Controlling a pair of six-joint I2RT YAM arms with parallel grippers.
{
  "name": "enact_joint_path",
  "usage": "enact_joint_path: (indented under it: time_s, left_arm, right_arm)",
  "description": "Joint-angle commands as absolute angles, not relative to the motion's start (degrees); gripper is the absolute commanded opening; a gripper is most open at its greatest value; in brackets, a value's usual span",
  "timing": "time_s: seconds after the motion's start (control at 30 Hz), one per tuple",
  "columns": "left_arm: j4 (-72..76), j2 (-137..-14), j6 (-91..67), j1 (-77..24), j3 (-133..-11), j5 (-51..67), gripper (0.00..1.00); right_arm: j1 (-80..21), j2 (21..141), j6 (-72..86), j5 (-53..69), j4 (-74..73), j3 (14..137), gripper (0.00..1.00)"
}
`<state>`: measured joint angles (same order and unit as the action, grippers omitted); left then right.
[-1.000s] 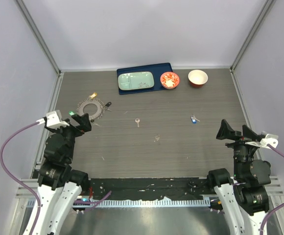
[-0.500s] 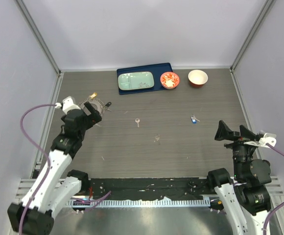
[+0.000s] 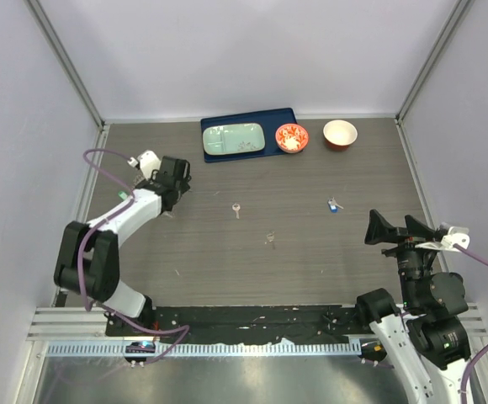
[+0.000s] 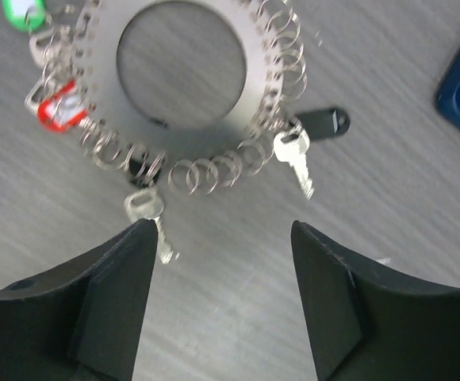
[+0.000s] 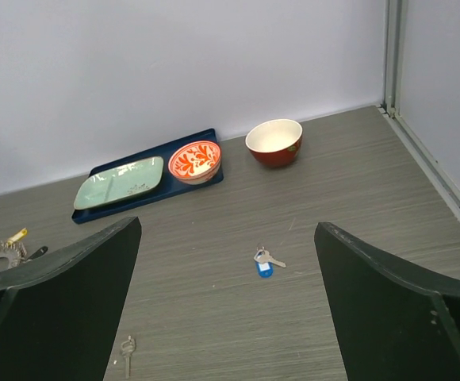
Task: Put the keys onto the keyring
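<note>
In the left wrist view the keyring (image 4: 255,32) lies flat on the table, a grey ring with small wire loops round its rim. Hanging from the loops are a silver key (image 4: 295,159), a black-headed key (image 4: 323,125), a red tag (image 4: 59,112), a green tag (image 4: 24,12) and another silver key (image 4: 147,211). My left gripper (image 4: 222,228) hovers open just in front of the ring, nothing between its fingers; from above, that gripper (image 3: 175,178) hides the ring. A loose silver key (image 3: 237,209) and a blue-tagged key (image 3: 333,204) lie mid-table. My right gripper (image 3: 391,220) is open and empty.
A blue tray (image 3: 286,115) at the back holds a green plate (image 3: 234,139) and a red-and-white bowl (image 3: 292,138). A red bowl (image 3: 340,134) stands to its right. A small piece of debris (image 3: 270,238) lies mid-table. Walls close in the left and right sides.
My left arm has come down and slightly to the right, over the keyring, and its jaws have narrowed a little. The right arm has barely shifted.
</note>
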<state>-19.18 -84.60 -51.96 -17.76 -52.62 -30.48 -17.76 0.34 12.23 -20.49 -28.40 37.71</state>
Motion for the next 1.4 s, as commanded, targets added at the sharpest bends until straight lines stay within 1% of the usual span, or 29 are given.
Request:
enact_joint_path:
  time_s: [0.0,0.07,0.1,0.17,0.2,0.3,0.4,0.47,0.7,0.77,0.83,0.87,0.93,0.97,1.03,1.2,1.37]
  left_arm:
    - [-21.95,-91.57,-52.82,-19.16,-60.63,-42.09,0.67]
    - [-24.33,-96.12,-52.91,-19.25,-64.50,-43.41,0.61]
    - [-26.52,-97.81,-52.91,-19.34,-65.73,-43.85,0.55]
    - [-28.21,-101.58,-52.74,-19.42,-68.63,-44.21,0.50]
    - [-29.52,-102.56,-52.65,-19.60,-69.43,-44.47,0.45]
    - [-30.50,-106.34,-51.77,-19.60,-71.98,-43.77,0.40]
    - [-30.94,-109.23,-51.42,-19.60,-73.65,-42.72,0.39]
    - [-31.20,-110.30,-51.42,-19.60,-74.53,-42.28,0.36]
    - [-31.99,-113.20,-51.42,-19.60,-75.24,-41.31,0.34]
    - [-32.60,-113.12,-51.68,-19.60,-75.06,-41.22,0.31]
    - [-32.78,-111.81,-52.03,-19.60,-74.10,-41.40,0.26]
    - [-32.87,-111.01,-52.03,-19.60,-73.57,-41.57,0.21]
    - [-33.39,-108.13,-52.47,-19.69,-71.81,-41.66,0.18]
    - [-34.53,-107.06,-53.17,-19.60,-71.20,-41.05,0.14]
    - [-35.59,-104.17,-54.05,-19.60,-68.49,-39.82,0.13]
    - [-40.68,-91.08,-57.65,-22.49,-60.92,-39.37,0.13]
    - [-49.20,-78.17,-63.18,-29.61,-52.40,-38.41,0.12]
  right_arm:
    - [-20.12,0.18,11.87,-22.06,-27.25,38.93,0.99]
    - [-20.91,0.18,11.78,-22.41,-27.25,38.85,0.98]
    - [-21.09,0.18,11.78,-22.59,-27.33,38.85,0.98]
    - [-21.62,0.26,11.69,-22.59,-27.33,38.85,0.98]
    - [-21.53,0.18,11.78,-22.50,-27.25,38.85,0.98]
    - [-21.88,0.18,11.60,-22.50,-27.25,38.85,0.98]
    - [-22.06,0.18,11.60,-22.41,-27.33,38.76,0.98]
    - [-22.23,0.18,11.60,-22.50,-27.25,38.76,0.98]
    - [-22.32,0.18,11.51,-22.68,-27.33,38.67,0.98]
    - [-22.32,0.18,11.51,-22.59,-27.25,38.67,0.98]
    - [-22.32,0.18,11.51,-22.59,-27.25,38.67,0.98]
    - [-22.32,0.18,11.51,-22.50,-27.25,38.67,0.98]
    - [-22.32,0.18,11.51,-22.33,-27.33,38.67,0.98]
    - [-22.32,0.18,11.43,-22.32,-27.25,38.67,0.98]
    - [-22.41,0.18,11.60,-22.24,-27.33,38.67,0.98]
    - [-22.41,0.18,11.51,-21.97,-27.25,38.67,0.98]
    - [-22.41,0.18,11.42,-21.27,-27.25,38.67,0.98]
